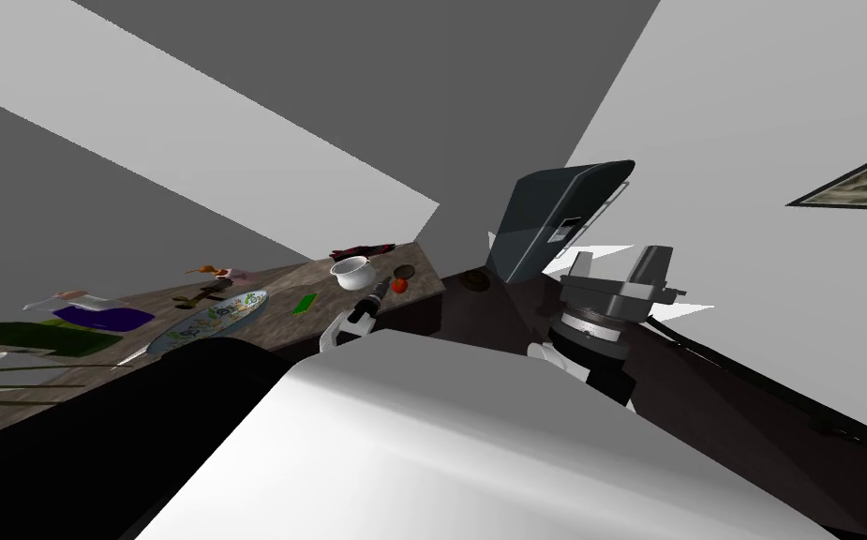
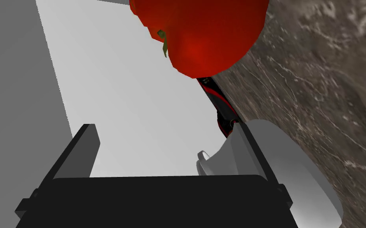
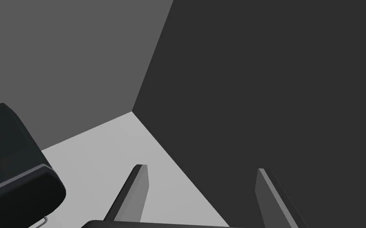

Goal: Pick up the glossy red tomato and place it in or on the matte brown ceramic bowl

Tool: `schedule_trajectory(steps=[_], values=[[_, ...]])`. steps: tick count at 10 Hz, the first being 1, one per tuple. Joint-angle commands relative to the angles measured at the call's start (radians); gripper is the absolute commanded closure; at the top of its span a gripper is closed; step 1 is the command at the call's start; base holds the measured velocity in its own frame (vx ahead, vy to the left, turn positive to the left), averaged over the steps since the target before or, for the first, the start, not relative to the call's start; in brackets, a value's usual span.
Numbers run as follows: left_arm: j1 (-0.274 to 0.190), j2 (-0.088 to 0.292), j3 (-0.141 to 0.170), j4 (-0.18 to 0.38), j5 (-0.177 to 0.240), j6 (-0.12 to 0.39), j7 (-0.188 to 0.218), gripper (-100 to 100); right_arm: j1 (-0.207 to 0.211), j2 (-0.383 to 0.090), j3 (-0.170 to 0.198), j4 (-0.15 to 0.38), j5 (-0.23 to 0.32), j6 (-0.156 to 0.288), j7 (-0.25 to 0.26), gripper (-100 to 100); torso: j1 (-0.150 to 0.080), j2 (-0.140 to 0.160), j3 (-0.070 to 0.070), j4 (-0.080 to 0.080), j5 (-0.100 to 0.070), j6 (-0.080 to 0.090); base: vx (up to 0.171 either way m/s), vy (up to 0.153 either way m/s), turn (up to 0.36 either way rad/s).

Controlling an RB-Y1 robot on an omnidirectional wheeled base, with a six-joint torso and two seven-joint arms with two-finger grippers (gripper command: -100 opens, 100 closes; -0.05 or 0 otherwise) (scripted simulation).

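Almost there: hovering short of tomato [image 2: 209, 31] with left gripper [image 2: 164, 130] spread to straddle it, squeezing past cup [image 2: 296, 170] beside one finger [image 2: 251, 150]; right gripper [image 3: 200, 169] likewise spread, idle.

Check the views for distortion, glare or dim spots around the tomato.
Head view: rolled, walls splay to the corners, tomato small on the counter. Left wrist view: evenly lit, soft sheen on the tomato, no blown glare; frame edge crops it beyond the open left gripper. Right wrist view: dim, yet the open right gripper reads clearly.
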State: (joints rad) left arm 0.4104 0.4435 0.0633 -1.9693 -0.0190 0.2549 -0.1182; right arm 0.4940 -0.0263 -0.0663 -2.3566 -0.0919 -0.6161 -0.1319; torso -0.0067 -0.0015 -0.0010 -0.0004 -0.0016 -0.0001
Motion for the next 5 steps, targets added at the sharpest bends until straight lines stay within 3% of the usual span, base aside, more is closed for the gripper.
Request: schedule_trajectory(steps=[1, 5], values=[[-0.004, 0.019, 0.007, 0.018, -0.008, 0.038, -0.012, -100, 0.0, 0.0, 0.0, 0.0, 0.0, 0.0, 0.0, 0, 0.0, 0.0, 0.0, 0.0, 0.0, 0.0, 0.024, -0.096, -0.053], [-0.006, 0.057, 0.016, 0.071, -0.033, 0.119, -0.042, -100, 0.0, 0.0, 0.0, 0.0, 0.0, 0.0, 0.0, 0, 0.001, -0.001, -0.001, 0.0, 0.0, 0.0, 0.041, -0.092, -0.064]])
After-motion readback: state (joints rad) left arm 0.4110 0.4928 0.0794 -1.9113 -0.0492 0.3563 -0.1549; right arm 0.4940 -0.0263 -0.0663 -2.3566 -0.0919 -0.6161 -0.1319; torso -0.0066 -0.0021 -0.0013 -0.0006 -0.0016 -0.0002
